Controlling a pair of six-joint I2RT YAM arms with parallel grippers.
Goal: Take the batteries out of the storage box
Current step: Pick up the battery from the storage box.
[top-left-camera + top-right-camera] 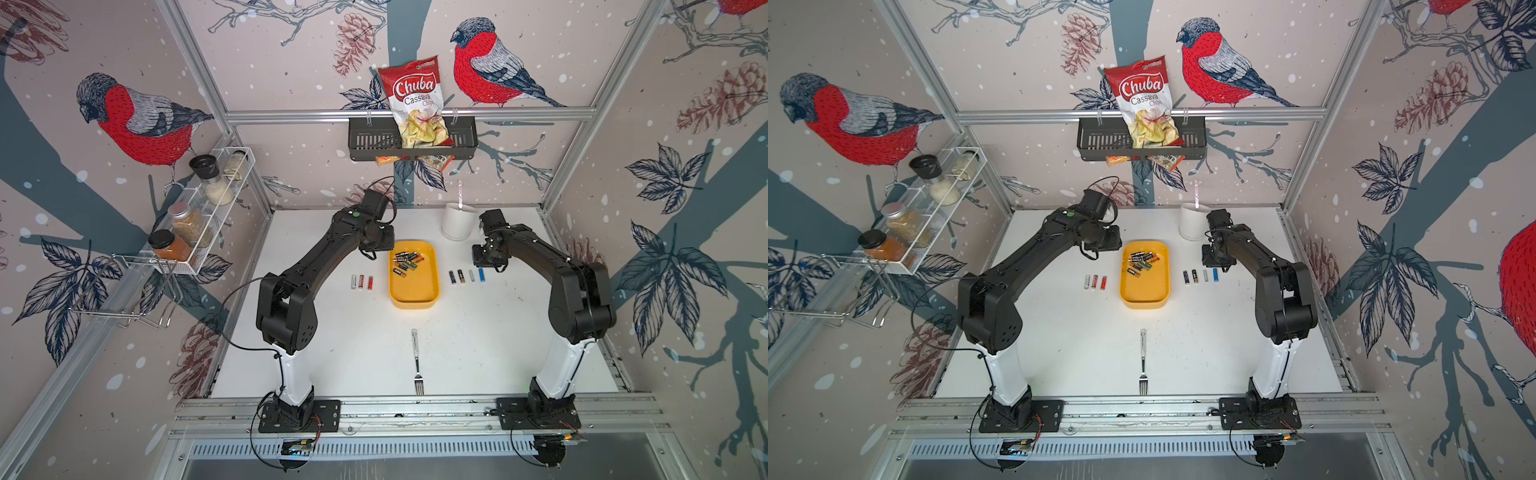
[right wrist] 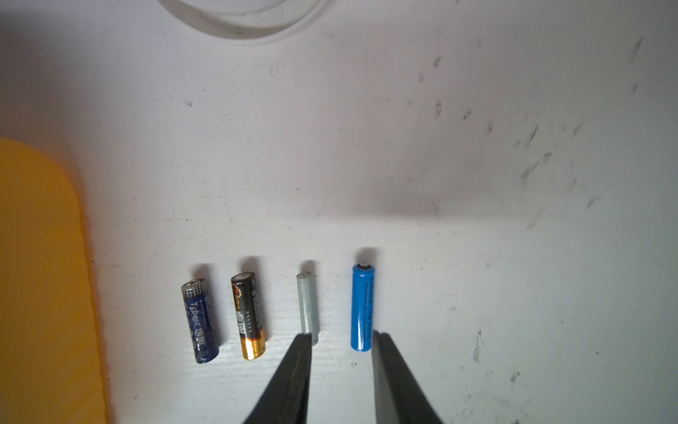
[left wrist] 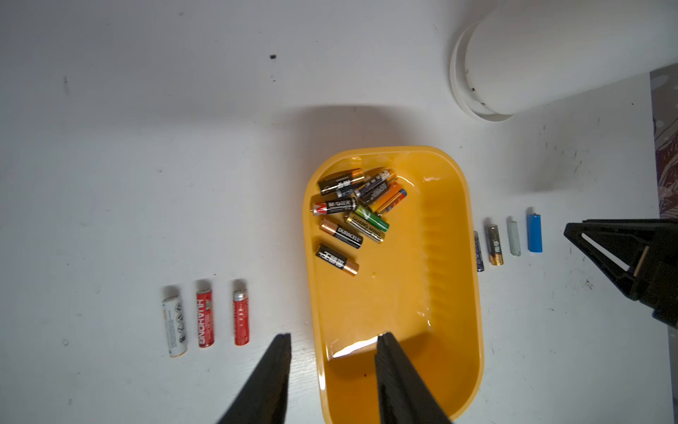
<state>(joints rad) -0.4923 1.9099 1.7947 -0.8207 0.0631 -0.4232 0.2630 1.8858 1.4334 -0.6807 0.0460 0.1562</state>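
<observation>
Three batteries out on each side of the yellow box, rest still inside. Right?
No. The right side holds four: dark blue battery, black-gold battery, grey battery, blue battery, per the right wrist view. Left three batteries and the rest in the yellow box stand.

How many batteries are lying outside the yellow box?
7: white battery, two red batteries left of the storage box; navy battery, black-gold battery, grey battery, blue battery right of it.

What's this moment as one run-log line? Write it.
storage box: batteries remain | table: left row of three, right row of four | left jaws: open, empty | right jaws: open at blue battery
</observation>
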